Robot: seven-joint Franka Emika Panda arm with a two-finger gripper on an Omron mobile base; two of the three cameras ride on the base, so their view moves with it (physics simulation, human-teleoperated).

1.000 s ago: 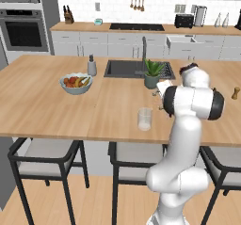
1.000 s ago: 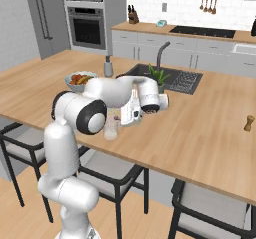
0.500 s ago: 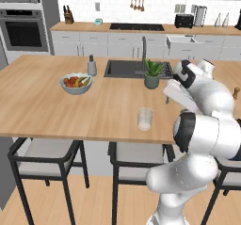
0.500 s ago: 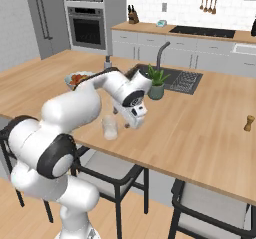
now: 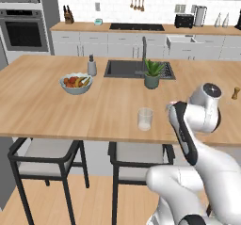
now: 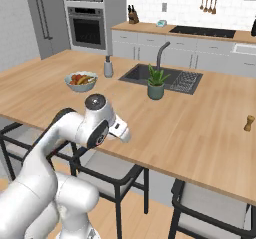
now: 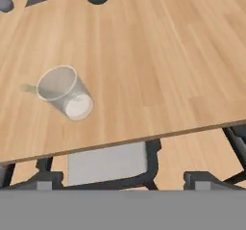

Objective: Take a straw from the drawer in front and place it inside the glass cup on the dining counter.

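The glass cup (image 5: 145, 119) stands upright near the front edge of the dining counter (image 5: 47, 106). In the hand view the glass cup (image 7: 62, 92) lies left of centre on the dining counter (image 7: 158, 56), and it looks empty. My gripper (image 5: 171, 107) hangs low over the counter just right of the cup, apart from it. In the right base view my gripper (image 6: 124, 132) juts from the folded arm, which hides the cup. Its fingers are not discernible, and I see no straw. The drawer is open in the back counter.
A fruit bowl (image 5: 76, 83), a grey shaker bottle (image 5: 92, 66), the dark sink (image 5: 127, 68) and a potted plant (image 5: 152, 73) stand further back. A small pepper mill (image 5: 236, 93) is at the right. Black-framed stools (image 5: 47, 158) sit under the counter's front edge.
The arm has folded back. The hand came from beside the potted plant toward the counter's front edge and lower, ending right of the cup. The cup has not moved.
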